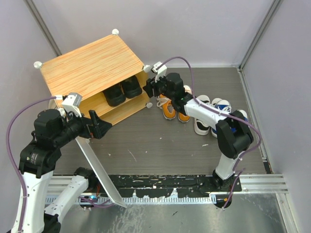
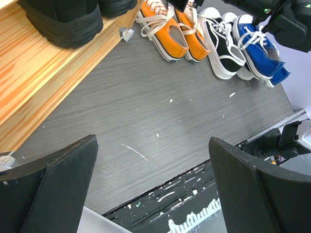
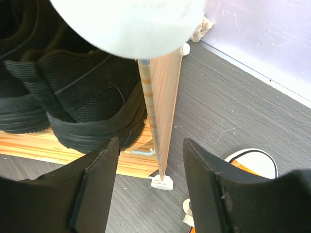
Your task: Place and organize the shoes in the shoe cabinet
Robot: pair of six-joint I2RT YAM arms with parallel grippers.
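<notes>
Black fingers of the left gripper (image 2: pixel 151 141) fill the bottom corners of the left wrist view. They are spread wide with only the dark grey table (image 2: pixel 146 111) between them, so it is released and grasps nothing. In the top view this gripper (image 1: pixel 99 127) sits at centre left, just beside the upper end of a white door panel (image 1: pixel 99 170) that slants down toward the bottom of the frame. Whether it touches the panel I cannot tell.

The shoe cabinet (image 1: pixel 92 65) stands at upper left, its striped wooden top facing the camera. A pair of black shoes (image 1: pixel 124 90) sits side by side inside it on the wooden shelf.

The right gripper (image 1: pixel 148 87) is at the cabinet's right front corner. In its own wrist view the fingers (image 3: pixel 92 189) are parted, with the edge of the cabinet's side wall (image 3: pixel 165 97) showing in the gap and no contact visible, so it is loose and empty. A blurred white round knob (image 3: pixel 126 24) fills the top of that frame.

Right of the cabinet, on the table, the other shoes stand in a row: an orange pair (image 2: pixel 167 34), then a black-and-white shoe (image 2: pixel 221 43), then blue shoes (image 2: pixel 260 48) farthest right.
</notes>
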